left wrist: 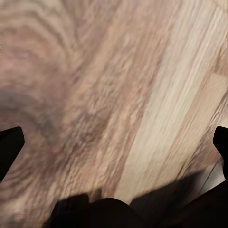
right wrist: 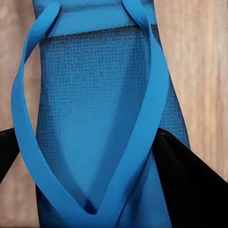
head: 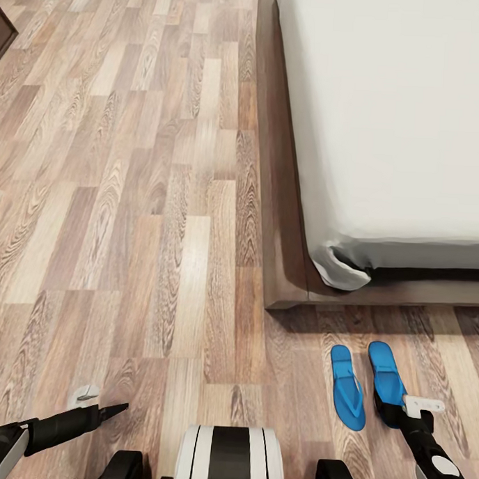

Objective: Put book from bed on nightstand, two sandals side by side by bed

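A brown wood floor [head: 128, 228] is seen. Two blue sandals lie flat on it, side by side, just past the corner of the bed [head: 287, 269]. The left sandal [head: 347, 387] and the right sandal [head: 387, 378] are close together. The bed stands on the floor too.

The robot's trunk [head: 228, 457] was white with a broad black band down its middle. Both arms were black; the right arm [head: 435, 464] carried a white bracket [head: 423, 404] and grey oval patch.
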Available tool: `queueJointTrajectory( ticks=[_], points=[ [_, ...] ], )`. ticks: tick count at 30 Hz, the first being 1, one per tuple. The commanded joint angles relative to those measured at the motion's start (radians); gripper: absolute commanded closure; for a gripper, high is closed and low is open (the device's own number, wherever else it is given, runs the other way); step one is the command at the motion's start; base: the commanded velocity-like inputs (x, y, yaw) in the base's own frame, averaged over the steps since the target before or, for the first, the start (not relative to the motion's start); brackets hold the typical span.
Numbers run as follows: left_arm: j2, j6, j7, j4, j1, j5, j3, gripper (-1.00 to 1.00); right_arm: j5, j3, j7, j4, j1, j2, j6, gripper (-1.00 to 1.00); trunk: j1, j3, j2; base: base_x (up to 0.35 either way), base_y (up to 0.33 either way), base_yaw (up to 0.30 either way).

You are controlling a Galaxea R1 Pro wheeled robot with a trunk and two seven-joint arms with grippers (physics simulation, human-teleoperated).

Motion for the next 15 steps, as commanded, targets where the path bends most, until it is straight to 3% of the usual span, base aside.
queueJointTrajectory(
  ticks=[1,6,15],
  points=[
    [0.000,0.010,-0.003,0.000,0.000,0.004,0.002,-1.00,-0.011,0.001,0.002,0.000,0.000,0.000,-0.003,1.00,0.000,-0.004,0.000,0.000,0.000,0.000],
    [0.000,0.010,-0.003,0.000,-0.001,0.005,0.002,-1.00,-0.010,0.002,-0.003,0.000,0.000,0.000,-0.002,1.00,0.003,-0.024,-0.002,0.000,0.000,0.000],
    [0.000,0.010,-0.003,0.000,-0.001,0.005,0.002,-1.00,-0.010,0.003,-0.004,0.000,0.000,0.000,-0.002,1.00,0.003,-0.024,-0.002,0.000,0.000,0.000]
  ],
)
